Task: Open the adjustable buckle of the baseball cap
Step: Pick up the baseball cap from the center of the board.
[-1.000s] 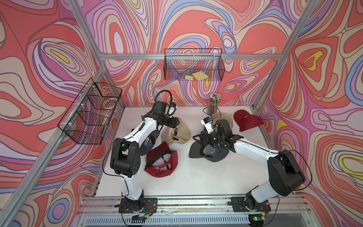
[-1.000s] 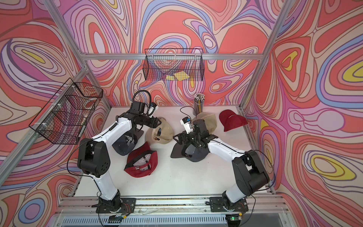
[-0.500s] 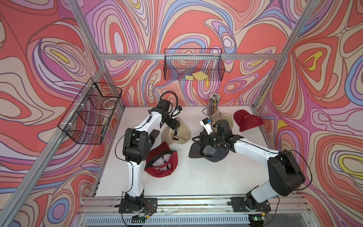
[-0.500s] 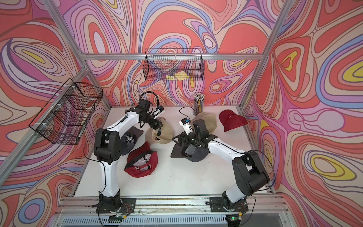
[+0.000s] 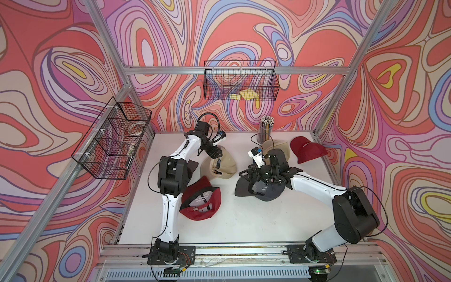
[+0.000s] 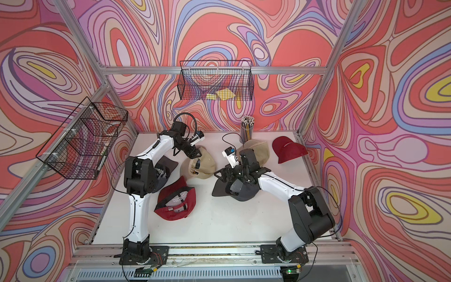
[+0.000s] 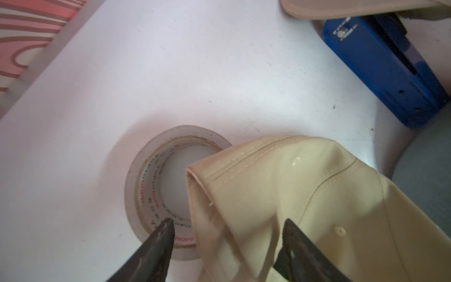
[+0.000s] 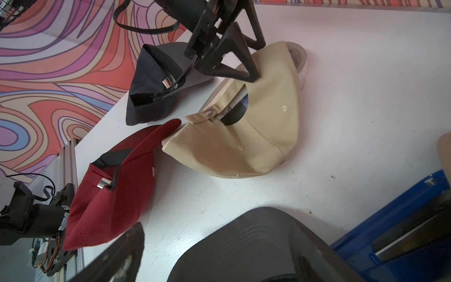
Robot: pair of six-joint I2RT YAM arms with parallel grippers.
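Note:
A beige baseball cap (image 5: 223, 166) (image 6: 203, 166) lies on its side mid-table, its back strap and metal buckle (image 8: 210, 113) facing the left arm. My left gripper (image 5: 216, 154) (image 7: 229, 227) stands open at the cap's far edge. A fold of beige fabric (image 7: 244, 195) lies between its fingers (image 7: 166, 234), with a gap on both sides. My right gripper (image 5: 253, 173) (image 8: 219, 256) is open wide over the brim of a dark grey cap (image 5: 262, 190) (image 8: 244, 239).
A tape roll (image 7: 146, 190) sits half under the beige cap, near a blue stapler (image 7: 378, 68). A red cap (image 5: 202, 200) and a black cap (image 8: 151, 97) lie near the left arm. Another beige cap (image 5: 277, 146), a red cap (image 5: 306, 151) and a pencil cup (image 5: 266, 128) stand behind.
The left arm's elbow has swung toward the table's middle and its gripper has tipped down onto the beige cap's edge. The right arm has not moved.

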